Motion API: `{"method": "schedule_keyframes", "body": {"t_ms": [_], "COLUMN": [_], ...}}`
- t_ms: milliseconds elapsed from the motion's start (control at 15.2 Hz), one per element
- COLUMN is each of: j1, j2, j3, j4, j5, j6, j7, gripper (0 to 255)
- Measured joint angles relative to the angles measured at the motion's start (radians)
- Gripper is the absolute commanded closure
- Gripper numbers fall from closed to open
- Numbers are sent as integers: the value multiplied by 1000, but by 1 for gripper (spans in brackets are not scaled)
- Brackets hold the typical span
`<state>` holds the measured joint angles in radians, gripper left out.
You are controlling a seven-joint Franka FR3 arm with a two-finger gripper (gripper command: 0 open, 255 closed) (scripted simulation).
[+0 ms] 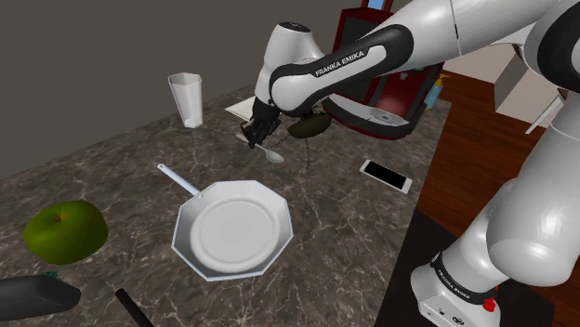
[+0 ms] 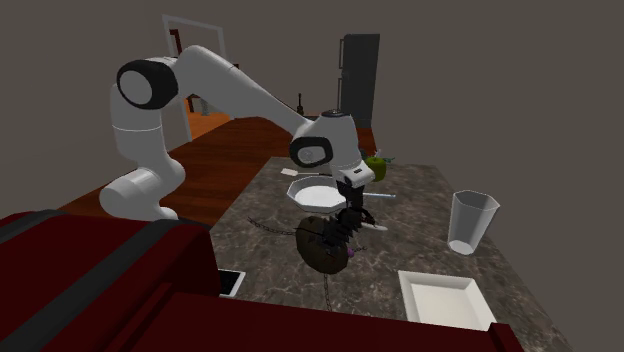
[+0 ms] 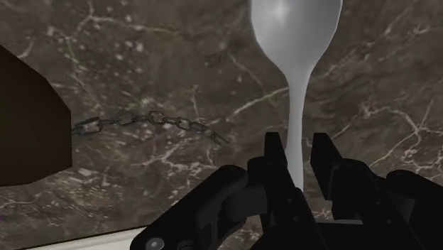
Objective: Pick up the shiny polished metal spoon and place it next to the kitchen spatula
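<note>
My black gripper (image 1: 258, 135) is open around the thin handle of a pale, glossy spoon (image 1: 270, 154), low over the dark marble counter (image 1: 112, 167). In the wrist view the handle runs between the two fingers (image 3: 275, 160) of the gripper (image 3: 294, 145), and the spoon (image 3: 294, 28) has its bowl pointing away from the hand. The second exterior view has the gripper (image 2: 352, 225) just above a dark brown bag (image 2: 322, 248). A black bar-like handle (image 1: 133, 308) lies at the shoulder view's lower left; I cannot tell whether it is the spatula.
A white octagonal pan (image 1: 191, 243) with a long handle sits mid-counter. Also on the counter are a green apple (image 1: 63, 230), a white beaker (image 1: 187, 98), a phone (image 1: 386, 175), the chain-strapped bag (image 1: 307, 125) and a white tray (image 2: 445, 298). A dark red appliance (image 1: 381, 93) stands behind.
</note>
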<state>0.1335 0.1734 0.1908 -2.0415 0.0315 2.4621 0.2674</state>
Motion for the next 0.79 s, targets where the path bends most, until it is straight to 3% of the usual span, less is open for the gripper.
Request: {"method": "schedule_keyframes", "body": {"t_ms": [396,792], "j1": [-3,39], "j2": [-41,-164], "j3": [1,38], "j4": [29,-118], "j5": [8,14], "j6": [-69,-40], "j7": [-3,75], "gripper": [255,255]}}
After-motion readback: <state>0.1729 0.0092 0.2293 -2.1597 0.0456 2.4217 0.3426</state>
